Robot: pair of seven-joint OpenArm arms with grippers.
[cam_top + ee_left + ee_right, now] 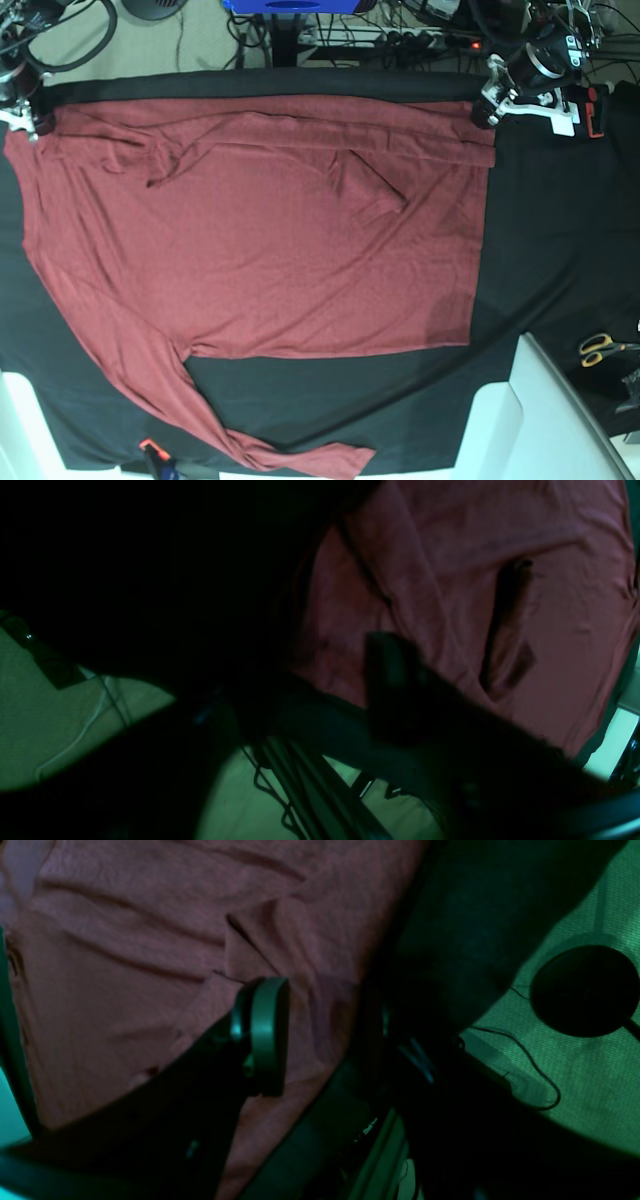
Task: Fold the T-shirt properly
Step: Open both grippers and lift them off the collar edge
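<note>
On black cloth [560, 250], shirt [270, 260] lies spread, far edge folded inward, one sleeve trailing near. We judge both grippers, left [497, 108] and right [22, 112], parked at far corners after laying fold; fingers are partly open on both.

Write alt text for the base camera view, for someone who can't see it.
A large maroon long-sleeved T-shirt lies spread on a black table cloth, its top edge folded over and one sleeve trailing toward the bottom edge. The left gripper and right gripper sit at the shirt's two top corners. Yellow-handled scissors lie at the right.
</note>
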